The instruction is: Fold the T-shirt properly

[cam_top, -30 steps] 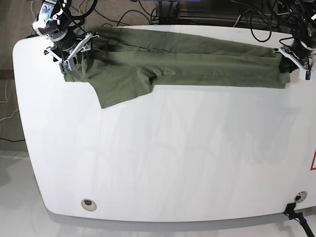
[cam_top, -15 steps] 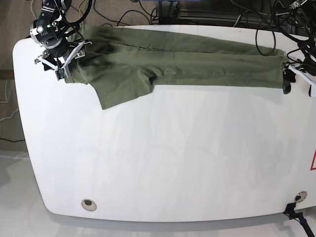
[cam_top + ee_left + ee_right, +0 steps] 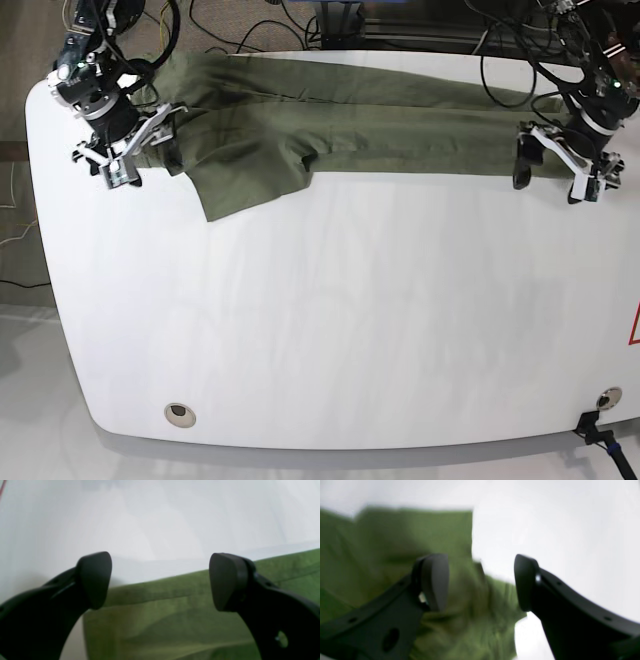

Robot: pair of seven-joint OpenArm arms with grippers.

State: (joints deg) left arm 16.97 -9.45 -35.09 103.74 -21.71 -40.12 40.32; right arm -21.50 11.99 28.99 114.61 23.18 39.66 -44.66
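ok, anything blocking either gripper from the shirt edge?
Nothing visible. The left gripper and right gripper both hang open over the olive-green cotton T-shirt, with only bare white table around its near edge.

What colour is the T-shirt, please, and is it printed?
Plain olive green T-shirt, no print; clearest in the base view.

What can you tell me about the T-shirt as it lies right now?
The T-shirt is plain olive green, soft cotton by its look, lightly wrinkled, with no print. It lies flat along the far edge of the white table, folded lengthwise into a long band, with one sleeve flap sticking out toward the near side at the base view's left. The right gripper and left gripper sit at its two ends, jaws open and clamping no fabric.
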